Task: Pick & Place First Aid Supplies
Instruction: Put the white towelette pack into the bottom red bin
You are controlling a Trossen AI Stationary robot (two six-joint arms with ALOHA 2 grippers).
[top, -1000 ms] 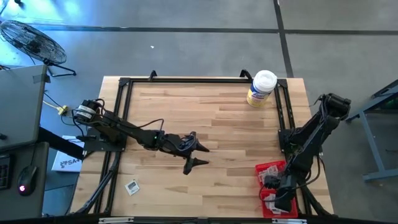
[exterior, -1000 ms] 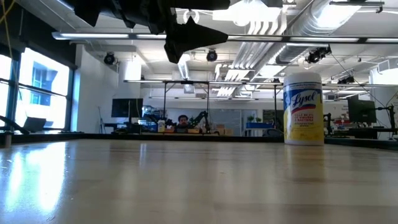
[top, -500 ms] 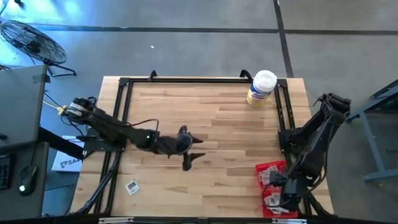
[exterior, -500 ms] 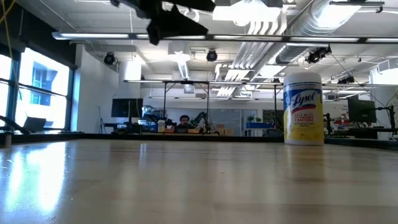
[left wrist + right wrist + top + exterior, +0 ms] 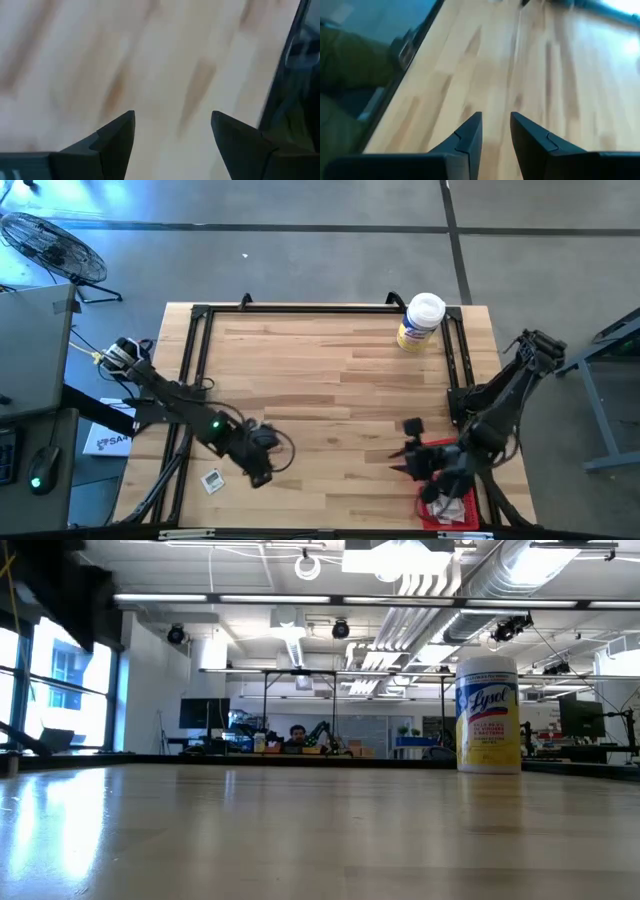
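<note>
The first aid supplies show in two places in the high view. A cluster of small white-grey packets (image 5: 447, 502) lies in a red tray (image 5: 436, 521) at the tabletop's (image 5: 330, 370) 5 o'clock corner, partly hidden under the right arm. One lone packet (image 5: 212, 480) lies flat on the bare wood toward 7 o'clock, well apart from the tray.

The right hand (image 5: 405, 448) hangs at the tray's 10 o'clock edge and points toward 9 o'clock across the wood. In the right wrist view this hand (image 5: 496, 116) has its two dark fingers (image 5: 467, 137) parted by a narrow gap. Bare wood shows through the gap and nothing is pinched there.

The left hand (image 5: 265, 465) is over the 7 o'clock part of the tabletop. The lone packet is near it at its 8 o'clock, not touching. In the left wrist view that hand (image 5: 172, 117) is spread wide and empty, with blurred wood grain between the fingers (image 5: 117, 140).

A yellowish jar with a white lid (image 5: 421, 321) stands upright at the 1 o'clock corner, far from both hands. The low view shows the jar (image 5: 488, 715) on the right and, far behind the tabletop, a person (image 5: 293, 734) in the room.
</note>
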